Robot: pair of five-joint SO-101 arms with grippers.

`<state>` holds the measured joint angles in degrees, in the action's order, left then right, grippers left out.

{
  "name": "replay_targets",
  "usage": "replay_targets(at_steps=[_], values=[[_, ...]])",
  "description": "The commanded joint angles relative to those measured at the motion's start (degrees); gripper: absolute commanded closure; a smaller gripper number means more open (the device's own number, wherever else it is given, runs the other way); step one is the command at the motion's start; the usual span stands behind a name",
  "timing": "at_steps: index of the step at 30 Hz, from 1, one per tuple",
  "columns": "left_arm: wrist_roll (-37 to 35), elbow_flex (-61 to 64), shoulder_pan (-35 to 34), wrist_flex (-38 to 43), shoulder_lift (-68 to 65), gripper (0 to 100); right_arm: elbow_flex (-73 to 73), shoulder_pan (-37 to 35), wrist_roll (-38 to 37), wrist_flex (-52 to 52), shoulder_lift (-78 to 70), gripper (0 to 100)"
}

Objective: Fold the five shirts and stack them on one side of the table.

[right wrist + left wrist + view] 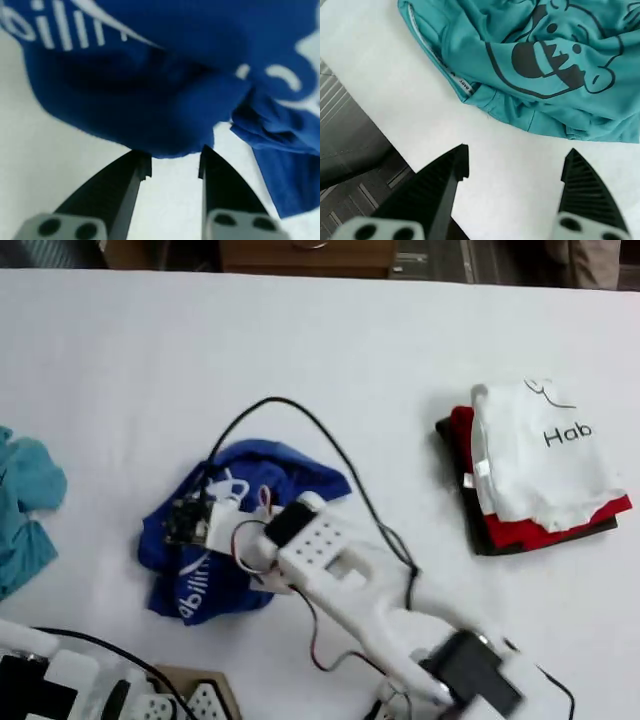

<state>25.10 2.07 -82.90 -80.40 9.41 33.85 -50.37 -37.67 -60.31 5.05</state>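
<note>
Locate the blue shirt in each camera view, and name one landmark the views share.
Right wrist view: blue shirt just beyond the open right gripper.
High view: blue shirt crumpled left of centre, beneath the right gripper.
Left wrist view: a teal shirt lies there instead.
Shared landmark: the white table.

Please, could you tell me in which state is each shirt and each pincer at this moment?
blue shirt: crumpled, not folded
teal shirt: crumpled, not folded
white shirt: folded, on top of the stack
red shirt: folded, under the white one
black shirt: folded, at the bottom
left pincer: open, holding nothing
right pincer: open, at the blue shirt's edge
</note>
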Motion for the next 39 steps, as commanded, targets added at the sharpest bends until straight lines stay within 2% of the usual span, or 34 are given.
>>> replay_targets(at_steps=[1,4,13,17,20,22,24,30,32,34,39], values=[[0.62,-0.48,-0.62,0.88,0.09,69,-3.60,2.51,0.35,4.44,-6.02,89.9],[0.62,-0.48,-0.35,0.88,0.26,69,-8.44,5.76,0.35,5.58,-11.12,98.6],[0.62,-0.13,0.18,0.53,0.09,69,-27.69,24.13,0.26,-1.98,-14.29,97.8],[0.44,-0.04,4.22,-0.53,0.00,69,-33.67,30.90,0.26,-8.92,-14.29,97.8],[0.18,-0.04,9.14,-2.11,0.00,69,-34.81,32.75,0.26,-13.93,-14.29,97.5],[0.09,-0.04,12.66,-3.08,0.00,69,-34.73,31.96,0.18,-17.10,-14.29,97.4],[0.09,-0.04,15.82,-3.43,0.00,69,-35.08,30.46,-3.87,-19.65,-14.20,95.4],[0.00,-0.04,20.84,-2.11,0.00,69,-36.48,25.45,-14.95,-28.70,-6.55,71.4],[-0.62,-0.04,20.40,0.44,0.00,69,-35.08,21.85,-16.18,-32.40,-2.51,70.7],[-3.08,-0.31,17.14,2.29,0.00,69,-32.70,17.98,-16.18,-33.36,2.15,72.4],[-5.54,-0.13,9.85,4.13,0.00,69,-22.42,8.04,-14.68,-29.41,9.01,73.5]])
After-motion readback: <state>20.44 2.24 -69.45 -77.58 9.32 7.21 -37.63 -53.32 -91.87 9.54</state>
